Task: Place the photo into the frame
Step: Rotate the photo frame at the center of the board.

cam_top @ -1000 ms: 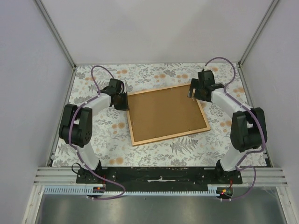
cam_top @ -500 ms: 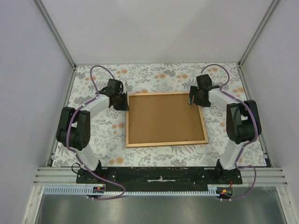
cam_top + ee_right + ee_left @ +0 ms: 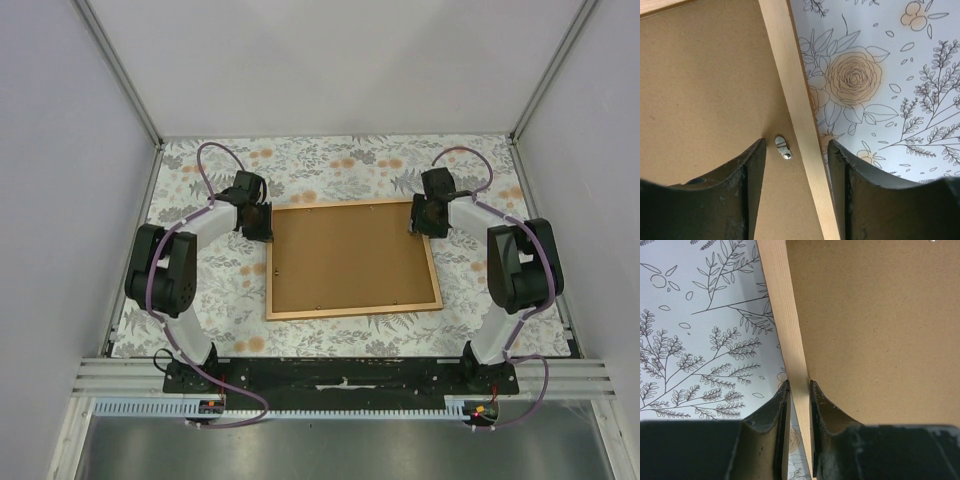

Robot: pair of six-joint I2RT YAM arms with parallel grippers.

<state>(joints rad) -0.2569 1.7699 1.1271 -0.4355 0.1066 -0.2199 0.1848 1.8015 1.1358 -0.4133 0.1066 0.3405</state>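
1. The frame (image 3: 350, 311) has swung from a skewed lie to sit square on the floral tabletop (image 3: 330, 165), back side up, with the brown backing board (image 3: 350, 258) filling it.
2. The left end effector (image 3: 798, 390) pinches the left rail near the far-left corner.
3. The right end effector (image 3: 796, 144) is spread astride the right rail near the far-right corner, beside a small metal turn clip (image 3: 783, 148).
4. The photo is not visible; whether it lies beneath the board cannot be told.
5. With the frame squared, I'd judge the job to be at its closing stage.
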